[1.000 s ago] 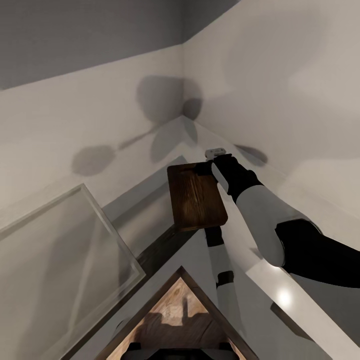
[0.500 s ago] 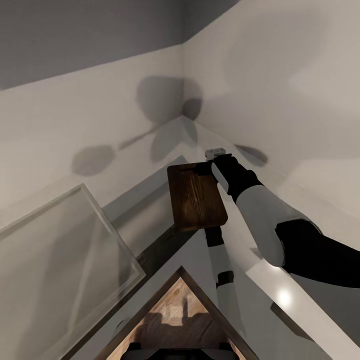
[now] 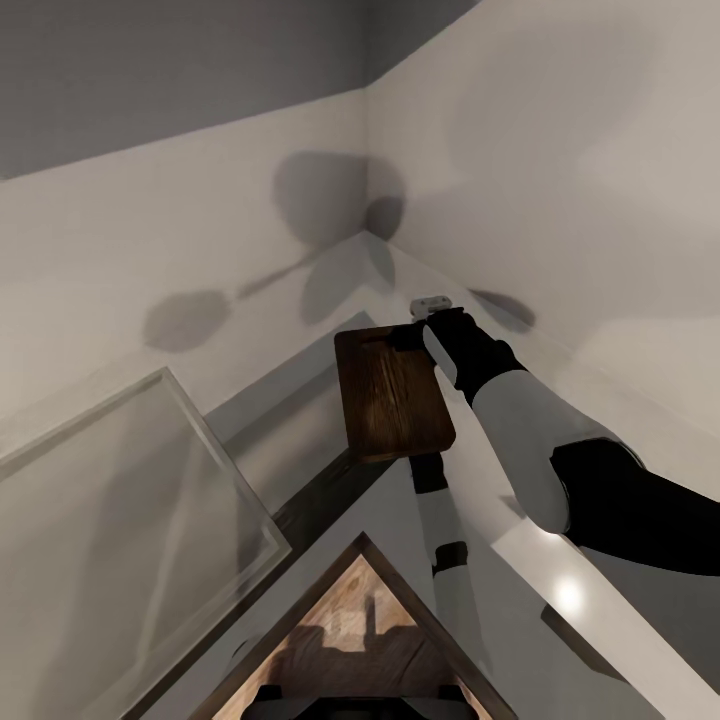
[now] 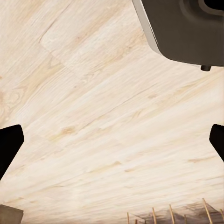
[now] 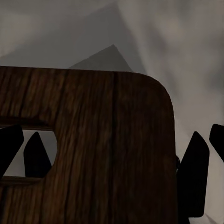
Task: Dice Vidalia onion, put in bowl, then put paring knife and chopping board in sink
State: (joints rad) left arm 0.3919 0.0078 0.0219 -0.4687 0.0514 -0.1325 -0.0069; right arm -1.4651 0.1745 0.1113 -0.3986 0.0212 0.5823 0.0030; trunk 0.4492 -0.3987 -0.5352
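The dark brown chopping board (image 3: 392,393) is held up in the air against pale walls, and my right gripper (image 3: 410,335) is wide open at its far short end. In the right wrist view the board (image 5: 107,149) sits between the dark fingers (image 5: 192,173), its slot handle (image 5: 32,149) beside one finger. My left gripper (image 4: 112,142) is open over a light wooden floor (image 4: 93,107), its fingertips wide apart with nothing between them. The onion, knife, bowl and sink are out of view.
Two white walls meet in a corner (image 3: 365,225) behind the board. A glass-paned frame (image 3: 130,500) leans at the left, and a wood-lined triangular opening (image 3: 360,640) lies at the bottom. A dark grey body with a pale rim (image 4: 186,28) hangs over the floor.
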